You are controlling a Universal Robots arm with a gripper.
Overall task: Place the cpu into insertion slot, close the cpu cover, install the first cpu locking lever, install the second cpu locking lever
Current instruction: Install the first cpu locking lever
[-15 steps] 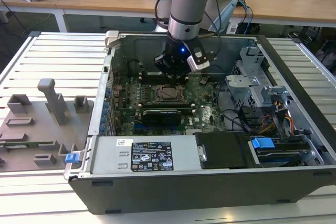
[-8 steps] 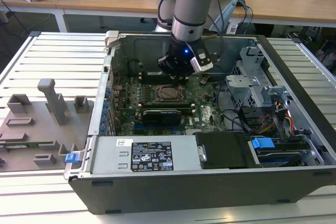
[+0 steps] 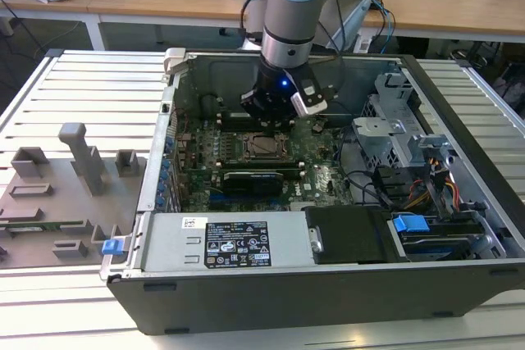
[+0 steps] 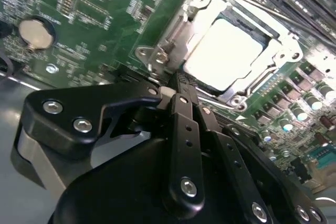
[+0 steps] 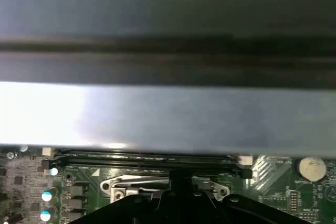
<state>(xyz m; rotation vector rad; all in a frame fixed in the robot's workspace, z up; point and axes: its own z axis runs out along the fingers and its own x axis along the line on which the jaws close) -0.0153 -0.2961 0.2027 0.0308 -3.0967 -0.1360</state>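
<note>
the black two-fingered gripper [image 4: 177, 94] on the grey robot arm [image 3: 289, 18] hangs inside the open dark metal computer case [image 3: 328, 293], low over the green motherboard [image 4: 94, 30]. in the second wrist view its two slim black fingers [image 4: 184, 129] lie pressed together with no gap between them, so the jaws are closed, and nothing is clamped in them. the fingertips sit just beside the near edge of the small square insertion slot with its silvery metal rim [image 4: 173, 40], at the corner where a bright bracket and screw stand.

just beyond the fingertips the small flat square cpu with its pale silvery-grey metal top [image 4: 223, 53] lies seated flat in the slot. the thin silvery metal cpu cover frame [image 4: 273, 59] lies down around the chip, its large square cut-out showing the chip's top. whether the fingertips actually touch the socket's rim cannot be told.

a round silver coin battery [image 4: 35, 34] sits on the board well off to one side of the gripper. in the first wrist view the silvery socket hardware [image 5: 157, 186] shows just ahead of the gripper's dark body, with a long black memory slot [image 5: 152, 157] just past it and the case's grey metal wall [image 5: 168, 114] rising beyond.

in the exterior view the gripper [image 3: 275, 116] hovers directly above the socket [image 3: 264, 147].
</note>
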